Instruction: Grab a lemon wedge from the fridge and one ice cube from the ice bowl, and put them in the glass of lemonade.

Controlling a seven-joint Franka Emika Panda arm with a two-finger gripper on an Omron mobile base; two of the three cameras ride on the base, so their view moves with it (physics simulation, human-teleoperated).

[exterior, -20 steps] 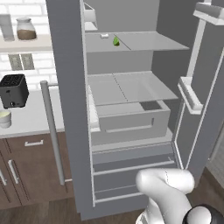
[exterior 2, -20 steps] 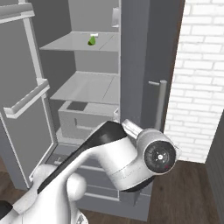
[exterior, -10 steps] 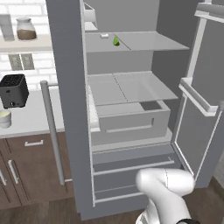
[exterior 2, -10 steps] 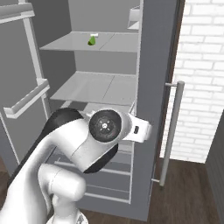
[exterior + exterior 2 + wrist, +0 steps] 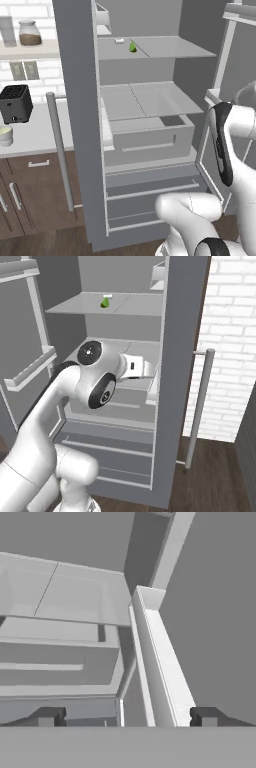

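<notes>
At the far left of the left base view a black toaster [image 5: 15, 103] stands on the pale tabletop [image 5: 35, 135], with a small cream cup [image 5: 5, 135] at the frame's left edge just below it and a lidded jar [image 5: 30, 33] on the shelf in the upper left. Moving right, the grey fridge [image 5: 75, 100] stands with its doors swung open, a long bar handle [image 5: 60, 150] running down the near door. The lemon wedge [image 5: 132, 47] lies on the top shelf inside, in the upper middle of that frame; in the right base view it sits in the upper left [image 5: 105, 302], well above the arm. A drawer [image 5: 150, 142] sits pushed in below the middle shelf. In the hand view the tool [image 5: 127, 717] is released, its two dark fingertips [image 5: 47, 717] spread wide at the bottom corners with nothing between them, facing a white door bin rail [image 5: 160, 662] and the fridge's lower shelves.
</notes>
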